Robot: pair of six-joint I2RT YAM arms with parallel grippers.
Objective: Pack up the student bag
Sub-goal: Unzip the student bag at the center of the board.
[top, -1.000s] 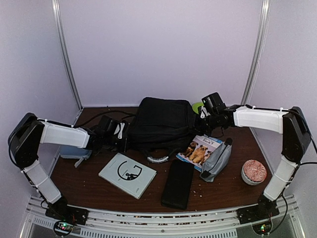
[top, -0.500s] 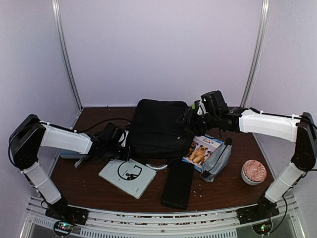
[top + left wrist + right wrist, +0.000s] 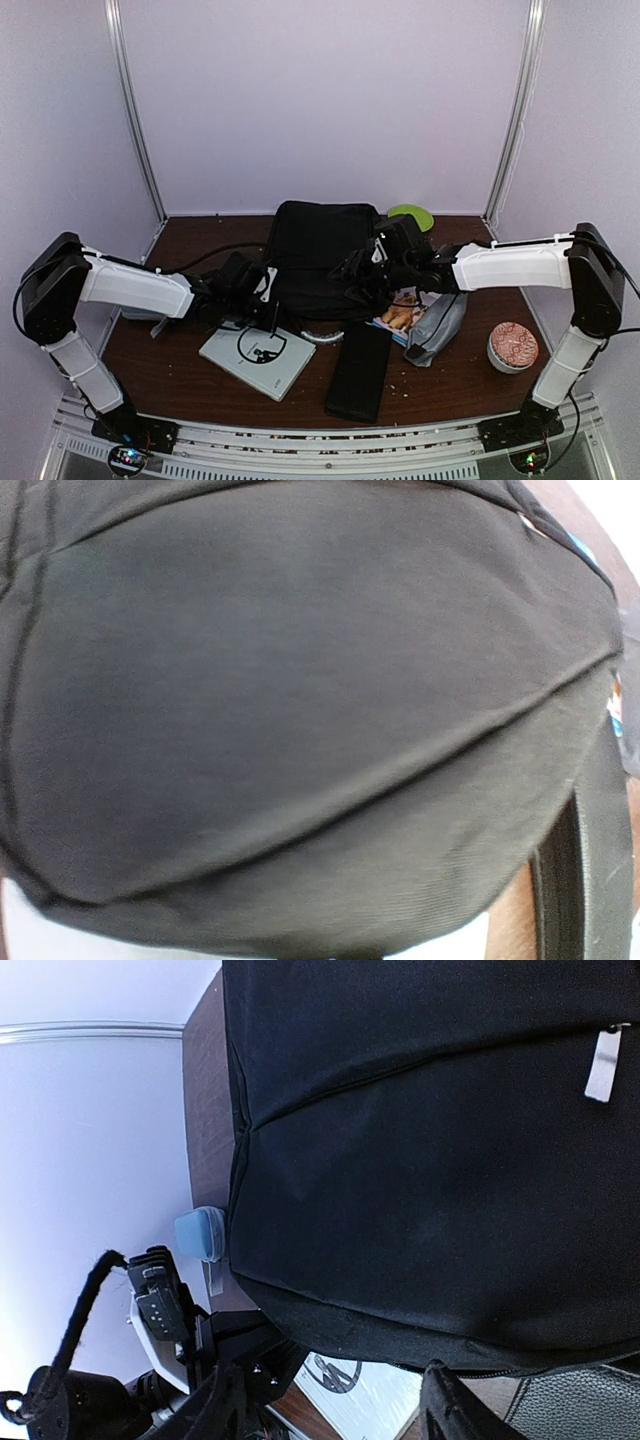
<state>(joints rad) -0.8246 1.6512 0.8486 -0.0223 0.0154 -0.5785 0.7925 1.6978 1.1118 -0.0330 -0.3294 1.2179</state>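
Moved: the right arm has swung in from the bag's far right corner to its near right part, and its jaws have parted on the way. The left arm has slid toward the near edge of the table (image 3: 450, 385).
Right gripper (image 3: 356, 272): fingers apart with nothing between them, poised low over the bag's near right side.
Left gripper (image 3: 263, 294): closed, pressed against the bag's near left corner. Its wrist view is filled with black fabric, so I cannot tell whether a fold or tab is pinched.
Student bag (image 3: 318, 245): lies flat at the middle of the table between the two grippers and appears zipped shut. A metal zipper pull (image 3: 603, 1063) shows on its upper face.
Around it: a white book (image 3: 258, 357) just in front of the left gripper, a slim black case (image 3: 360, 370) near the front edge, and a grey pouch (image 3: 438, 325) to the right.
Step in hand: probably opening the bag, with nothing packed yet.
Doing it well: keep the left gripper anchored on its corner. Settle the right gripper squarely on the pull before closing, then draw along the zip line rather than upward, so the bag does not ride over the book.
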